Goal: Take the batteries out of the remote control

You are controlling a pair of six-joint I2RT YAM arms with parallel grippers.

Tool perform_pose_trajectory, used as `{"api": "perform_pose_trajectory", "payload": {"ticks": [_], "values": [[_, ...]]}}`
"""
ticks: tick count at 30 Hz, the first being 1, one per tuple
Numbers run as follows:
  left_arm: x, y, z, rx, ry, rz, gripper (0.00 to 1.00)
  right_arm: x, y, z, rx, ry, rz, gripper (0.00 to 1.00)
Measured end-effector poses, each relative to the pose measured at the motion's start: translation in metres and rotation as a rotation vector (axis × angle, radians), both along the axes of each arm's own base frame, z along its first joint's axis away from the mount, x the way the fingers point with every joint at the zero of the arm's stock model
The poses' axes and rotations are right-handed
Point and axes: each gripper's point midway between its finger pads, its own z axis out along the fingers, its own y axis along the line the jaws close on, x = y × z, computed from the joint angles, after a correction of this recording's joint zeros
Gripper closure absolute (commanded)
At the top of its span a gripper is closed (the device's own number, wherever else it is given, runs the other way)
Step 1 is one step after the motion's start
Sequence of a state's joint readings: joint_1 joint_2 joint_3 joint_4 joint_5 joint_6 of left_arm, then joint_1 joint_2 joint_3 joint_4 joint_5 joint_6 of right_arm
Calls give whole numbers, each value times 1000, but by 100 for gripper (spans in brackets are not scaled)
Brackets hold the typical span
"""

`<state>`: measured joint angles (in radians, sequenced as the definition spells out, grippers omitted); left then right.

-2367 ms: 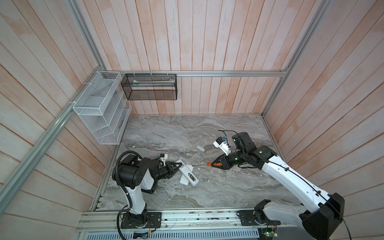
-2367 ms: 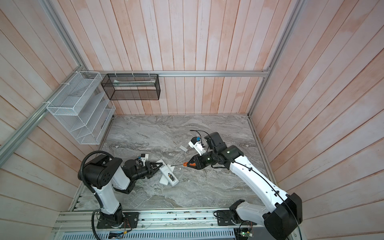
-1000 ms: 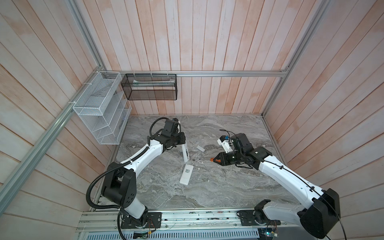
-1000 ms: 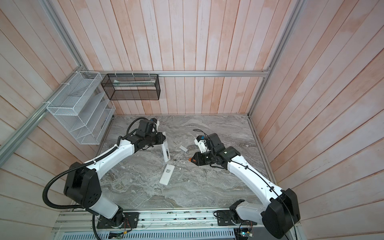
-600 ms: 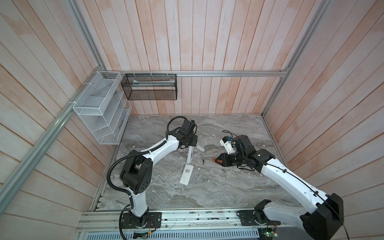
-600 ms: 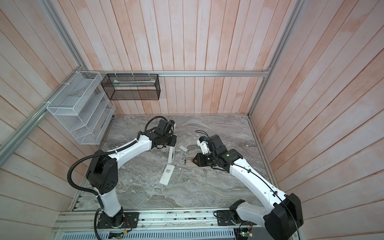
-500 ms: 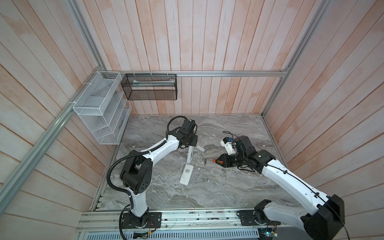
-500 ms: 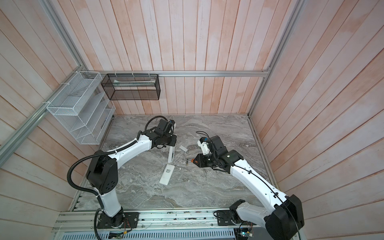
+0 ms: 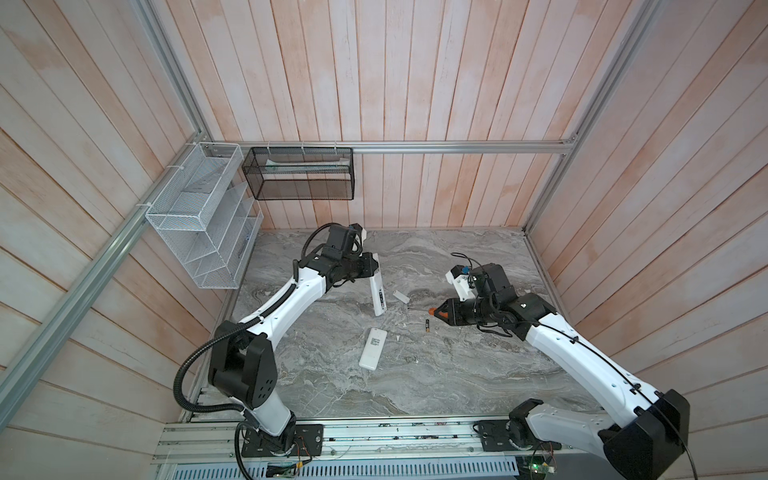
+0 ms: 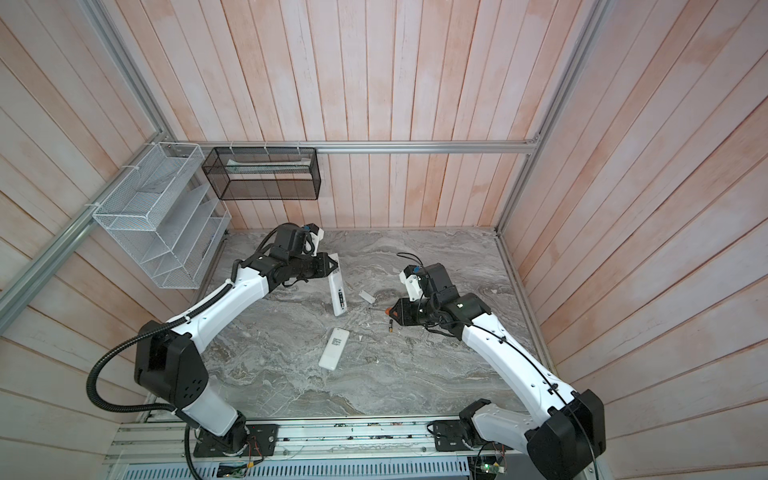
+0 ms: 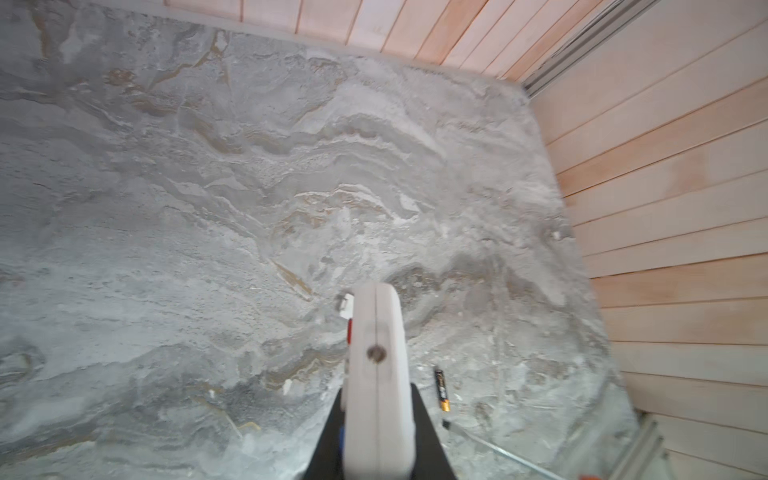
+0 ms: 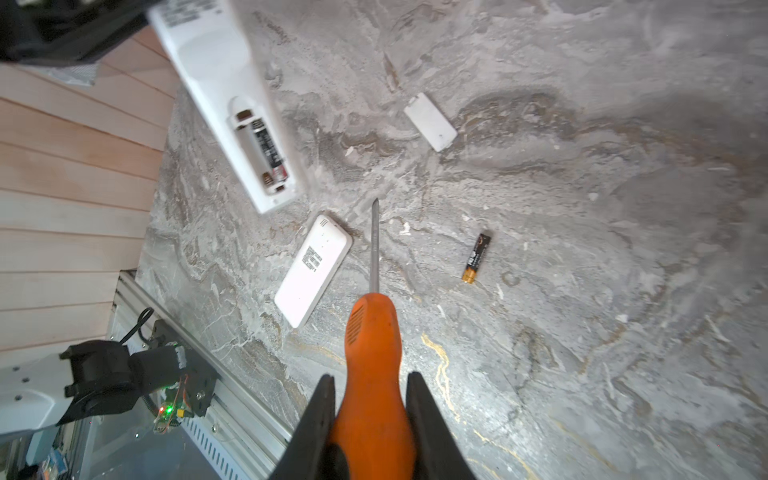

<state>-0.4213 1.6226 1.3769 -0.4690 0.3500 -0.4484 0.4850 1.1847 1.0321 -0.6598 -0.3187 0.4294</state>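
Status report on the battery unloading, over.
Left gripper: jaws shut on remote, compartment open. Right gripper: jaws shut on screwdriver. Seated battery inside, loose battery on table. Nothing blocks the compartment.

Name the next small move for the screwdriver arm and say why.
Probably ease the screwdriver tip to the remaining battery in the held remote and lever it out. The left gripper holds the remote with its open compartment facing the tool; one slot is empty, a loose battery already lies on the table, and the right gripper is shut on the screwdriver.
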Motion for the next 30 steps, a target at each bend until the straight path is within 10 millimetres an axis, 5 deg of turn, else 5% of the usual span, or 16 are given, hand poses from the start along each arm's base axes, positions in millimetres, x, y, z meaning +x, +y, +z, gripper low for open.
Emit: {"api": "perform_pose_trajectory", "payload": {"ticks": [5,9,12,23,26,30], "values": [[-58,-31,-33,-245,170,-143,100,20,-48,-8,-44,24,-161,100],[-105,-40,-82,-333,360,-223,100,15,-48,-4,-36,13,-122,100],[-123,-44,-97,-362,420,-281,100,8,-39,0,-16,5,-51,100],[-114,-51,-144,-347,488,-386,100,-50,12,-2,-35,14,278,100],[-106,-50,-147,-337,483,-387,100,-53,7,-8,-70,28,254,100],[-98,-52,-146,-327,468,-392,100,-40,-25,-22,-193,59,80,100]]}}
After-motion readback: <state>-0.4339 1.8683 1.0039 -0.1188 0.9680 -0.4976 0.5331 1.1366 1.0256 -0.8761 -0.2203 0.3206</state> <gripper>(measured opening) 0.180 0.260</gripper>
